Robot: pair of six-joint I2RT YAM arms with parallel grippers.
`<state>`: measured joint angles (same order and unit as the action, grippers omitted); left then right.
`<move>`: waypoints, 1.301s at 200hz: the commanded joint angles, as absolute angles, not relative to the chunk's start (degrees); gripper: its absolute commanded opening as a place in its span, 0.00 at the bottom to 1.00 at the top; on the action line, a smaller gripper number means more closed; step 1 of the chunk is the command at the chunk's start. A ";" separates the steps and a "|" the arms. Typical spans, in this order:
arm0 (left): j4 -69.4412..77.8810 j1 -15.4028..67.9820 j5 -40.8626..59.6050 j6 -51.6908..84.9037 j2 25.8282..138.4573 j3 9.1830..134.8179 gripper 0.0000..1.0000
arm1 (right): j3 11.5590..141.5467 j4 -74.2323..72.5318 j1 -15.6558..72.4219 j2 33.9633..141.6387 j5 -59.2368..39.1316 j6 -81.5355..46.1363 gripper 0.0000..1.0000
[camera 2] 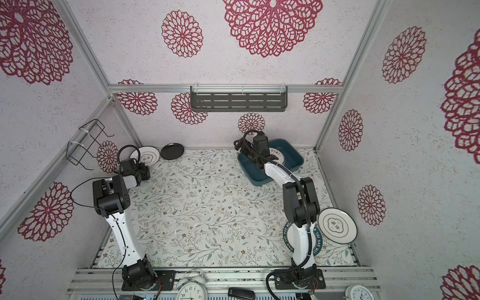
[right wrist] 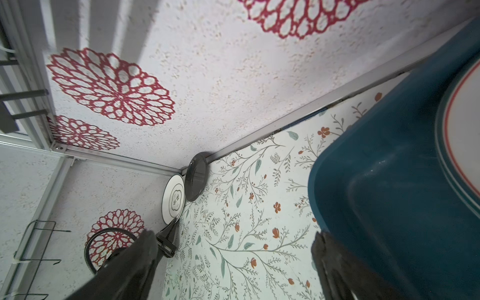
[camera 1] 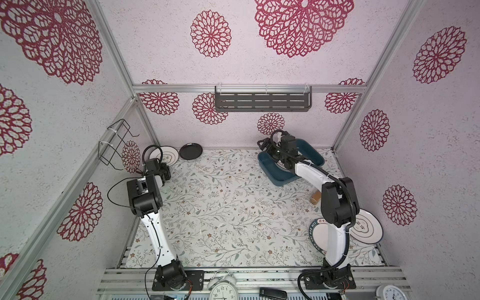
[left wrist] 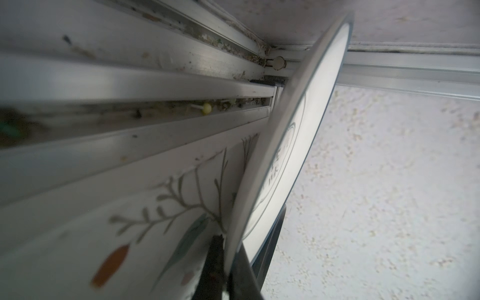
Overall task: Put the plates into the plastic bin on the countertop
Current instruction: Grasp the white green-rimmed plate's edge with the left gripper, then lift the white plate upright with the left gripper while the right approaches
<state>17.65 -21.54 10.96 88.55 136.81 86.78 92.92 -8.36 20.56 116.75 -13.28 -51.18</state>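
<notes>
My left gripper (camera 1: 166, 172) (left wrist: 241, 259) is shut on the rim of a white plate with a dark cloud outline (camera 1: 166, 155) (camera 2: 147, 155) (left wrist: 298, 130), which leans in the back left corner. A small black plate (camera 1: 191, 151) (right wrist: 196, 179) leans on the back wall beside it. The teal plastic bin (camera 1: 283, 179) (camera 2: 255, 176) (right wrist: 389, 181) stands at the back right with a white plate (camera 2: 279, 155) (right wrist: 462, 130) inside. My right gripper (camera 1: 263, 144) (right wrist: 233, 259) hangs open and empty over the bin's far left corner. At the front right lie a teal-lettered plate (camera 1: 318, 239) and a cloud-outline plate (camera 1: 366, 228).
A small brown box (camera 1: 315, 198) sits on the countertop (camera 1: 220, 207) by the right arm's elbow. A black wire rack (camera 1: 114, 145) hangs on the left wall, and a grey slotted shelf (camera 1: 262, 100) on the back wall. Two clocks (camera 1: 223, 288) (camera 1: 392, 292) stand on the front rail.
</notes>
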 commanded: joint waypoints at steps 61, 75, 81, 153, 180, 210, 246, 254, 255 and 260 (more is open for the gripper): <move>18.10 -21.71 8.61 90.43 122.74 68.68 0.00 | 80.52 -14.41 20.79 103.20 -12.26 -50.21 0.98; 19.44 -21.71 8.70 90.54 119.67 64.57 0.00 | 78.81 -13.96 20.83 101.51 -12.68 -49.77 0.98; 19.74 -21.71 8.64 90.45 118.22 62.90 0.00 | 78.15 -13.71 20.83 100.80 -12.74 -49.50 0.98; 17.81 -20.08 8.85 86.92 99.22 43.78 0.00 | 72.04 -8.86 20.74 93.17 -13.07 -47.53 0.99; 12.55 -17.94 9.42 83.81 92.29 40.07 0.00 | 68.84 -7.99 20.70 90.12 -13.36 -48.31 0.99; 9.69 -15.40 9.46 82.78 84.93 35.79 0.00 | 64.81 -7.34 20.64 85.97 -13.36 -48.61 0.99; 3.10 -10.36 9.98 80.26 77.34 35.66 0.00 | 62.34 -2.36 20.65 82.52 -13.39 -48.58 0.99; 1.91 -8.87 10.08 79.74 75.96 35.90 0.00 | 61.85 -1.91 20.61 81.91 -13.68 -48.67 0.99; 1.83 -8.66 10.10 79.68 75.77 35.92 0.00 | 61.78 -1.88 20.59 81.87 -13.69 -48.68 0.99; 1.38 -7.64 10.38 79.57 75.03 36.02 0.00 | 61.43 -1.77 20.64 81.45 -13.89 -48.73 0.99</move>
